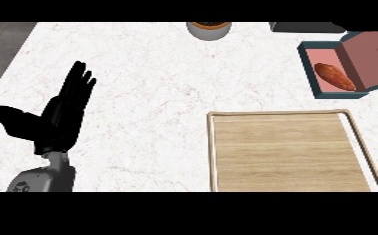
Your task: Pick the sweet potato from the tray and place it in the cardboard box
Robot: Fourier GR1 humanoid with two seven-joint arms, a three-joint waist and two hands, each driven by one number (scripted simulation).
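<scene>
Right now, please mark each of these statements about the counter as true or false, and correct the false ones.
1. The sweet potato lies inside the box. True.
2. The wooden tray holds a vegetable. False: nothing lies on it.
3. The left hand is open, fingers straight, at the view's left side. True.
4. The left hand touches the tray. False: it is well apart from it, with bare counter between.
5. A round container stands at the counter's far edge. True.
6. The right hand is holding the box. False: no right hand shows in the view.
</scene>
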